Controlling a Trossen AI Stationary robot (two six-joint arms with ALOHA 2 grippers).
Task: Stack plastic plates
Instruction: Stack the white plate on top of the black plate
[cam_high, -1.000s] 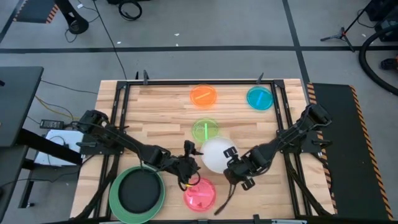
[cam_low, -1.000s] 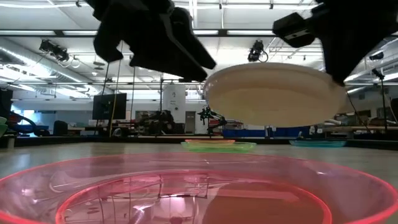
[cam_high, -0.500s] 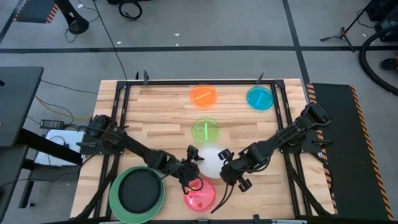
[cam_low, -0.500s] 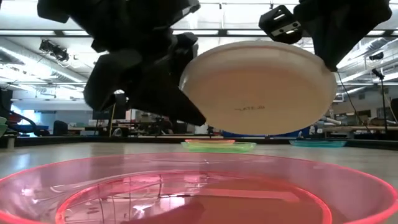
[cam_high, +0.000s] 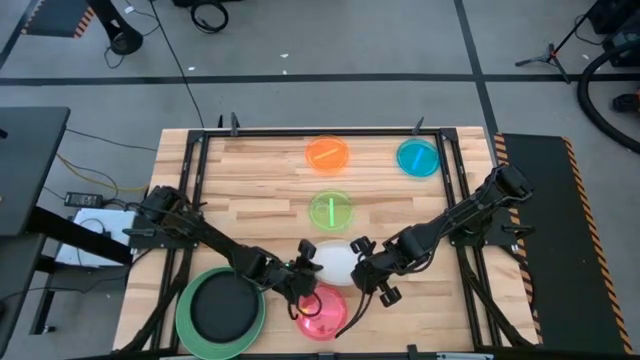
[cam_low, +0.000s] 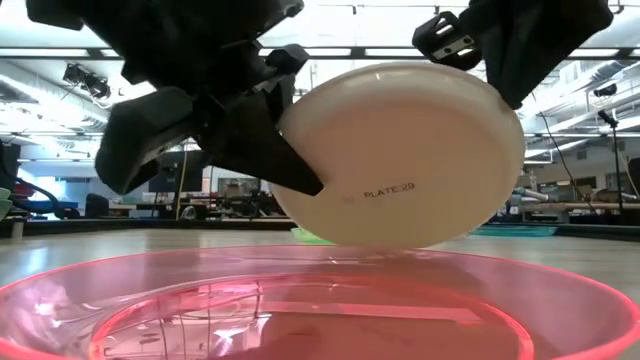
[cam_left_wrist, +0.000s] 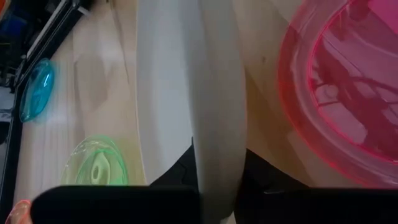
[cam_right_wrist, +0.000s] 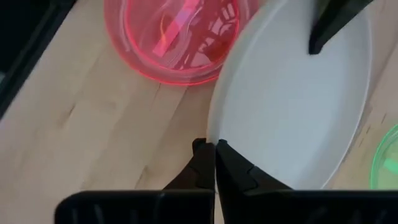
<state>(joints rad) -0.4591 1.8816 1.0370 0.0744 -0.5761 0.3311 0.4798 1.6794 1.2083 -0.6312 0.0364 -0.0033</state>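
Two end effectors: both are set on one white plate (cam_high: 334, 262), which is held tilted in the air between them.
Right end effector (cam_right_wrist: 211, 148): its fingers are pinched shut on the plate's rim, on the side toward the right arm.
Left end effector (cam_high: 298, 283): it is placed at the opposite rim, with the edge seen between its fingers in the left wrist view; whether it is clamped firmly cannot be told, as the gap looks narrow.
White plate: it is carried low over the front middle of the table (cam_high: 260, 170), just behind and partly above the pink plate (cam_high: 320, 311).
Key relation: the black plate (cam_high: 220, 308), nested in a green plate (cam_high: 186, 312), lies at the front left, on the left arm's side of the white plate; the left arm is judged nearer to that stack.
Other plates: orange (cam_high: 327, 153), cyan (cam_high: 417, 157) and lime (cam_high: 329, 209) are left flat farther back, well apart.
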